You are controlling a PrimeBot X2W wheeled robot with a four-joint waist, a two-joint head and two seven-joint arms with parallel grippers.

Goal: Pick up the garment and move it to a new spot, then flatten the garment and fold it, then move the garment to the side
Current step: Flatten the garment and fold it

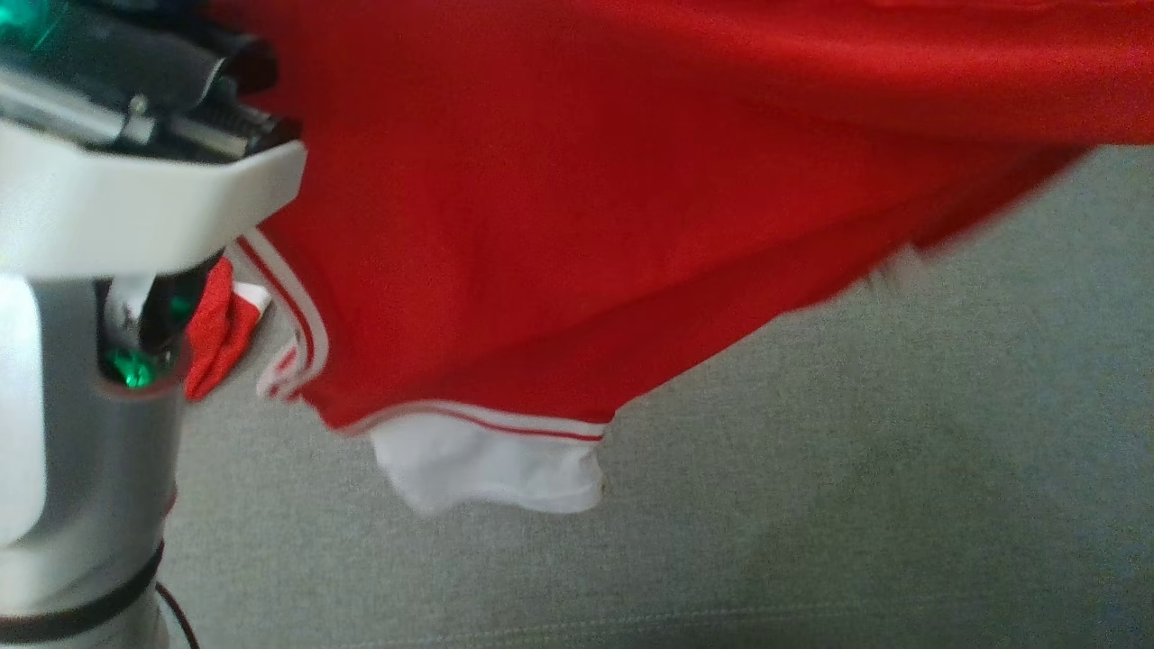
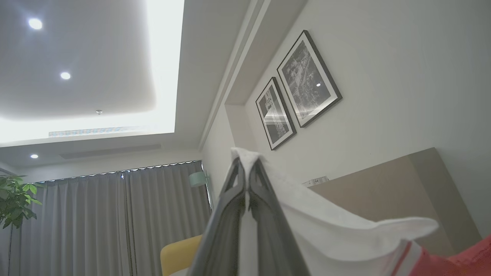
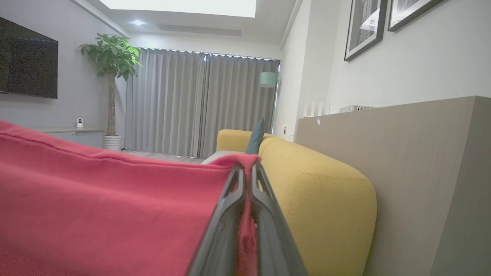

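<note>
The garment [image 1: 577, 234] is a red shirt with white, red-striped trim and a white sleeve end. It hangs lifted above the grey surface [image 1: 811, 505], spread across the top of the head view. My left gripper [image 2: 247, 168] is shut on a white edge of the garment [image 2: 326, 226], fingers pointing up toward the ceiling. In the right wrist view my right gripper [image 3: 247, 170] is shut on a red edge of the garment [image 3: 96, 199], whose cloth stretches away to the left. My pale left forearm [image 1: 90, 207] stands at the left of the head view.
A yellow sofa [image 3: 318, 191] with a dark cushion stands close beside the right gripper, and a wooden panel [image 3: 414, 161] runs along the wall. Grey curtains [image 3: 191, 107], a potted plant [image 3: 111, 57] and framed pictures [image 2: 299, 88] lie further off.
</note>
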